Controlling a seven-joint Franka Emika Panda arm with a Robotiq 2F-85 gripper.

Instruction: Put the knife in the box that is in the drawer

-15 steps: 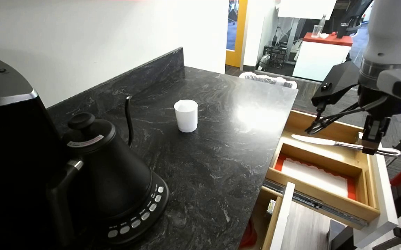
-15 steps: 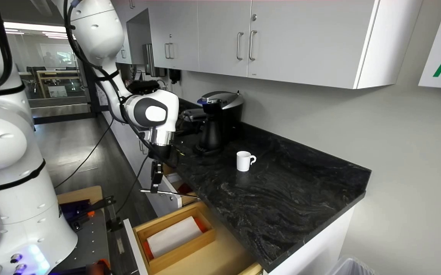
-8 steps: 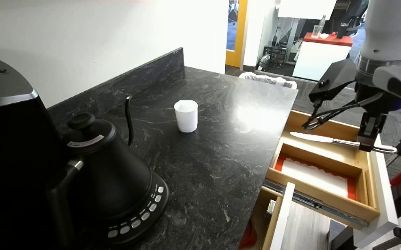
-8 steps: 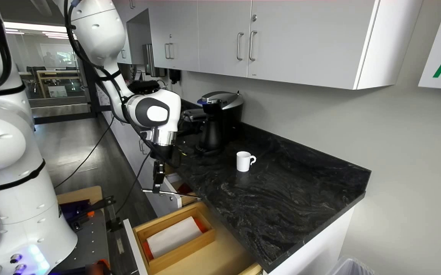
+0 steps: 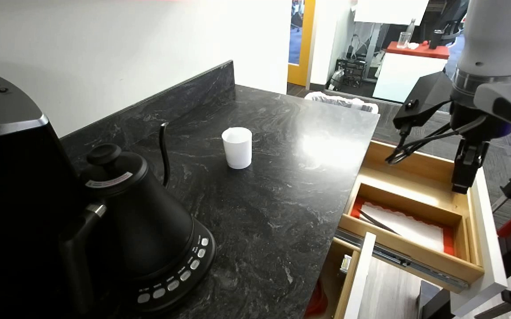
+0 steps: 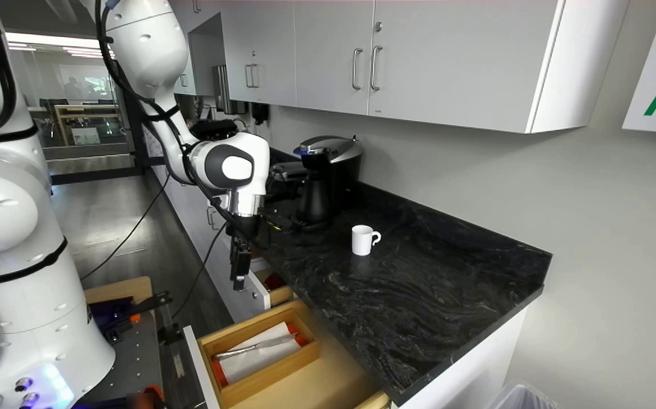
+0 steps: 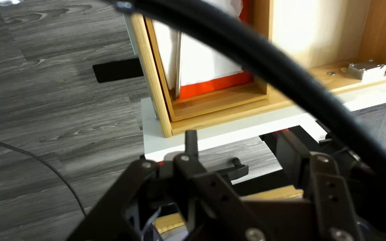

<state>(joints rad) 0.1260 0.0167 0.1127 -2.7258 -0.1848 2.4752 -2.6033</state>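
The knife (image 6: 261,346) lies along the inside of the box (image 6: 285,363), on a white sheet over red lining. An exterior view shows the same knife (image 5: 379,223) as a dark streak in there, and in the wrist view its handle (image 7: 178,63) rests by the box's side wall. Around the box is the pulled-out wooden drawer (image 5: 491,239) with its pale front panel. Above the drawer, apart from the knife, hangs my gripper (image 5: 461,188). Its fingers stand wide apart in the wrist view, with only background between them.
On the dark counter (image 5: 277,221) stand a white cup (image 6: 361,240), a black kettle (image 5: 145,221) and a coffee machine (image 5: 12,177). A lower drawer (image 5: 361,279) is also pulled out beside the wide one. A black cable (image 7: 280,60) crosses the wrist view.
The knife was gripped above the drawer in both earlier moments; now it has dropped into the box. My gripper's fingers have opened, and the arm has shifted slightly.
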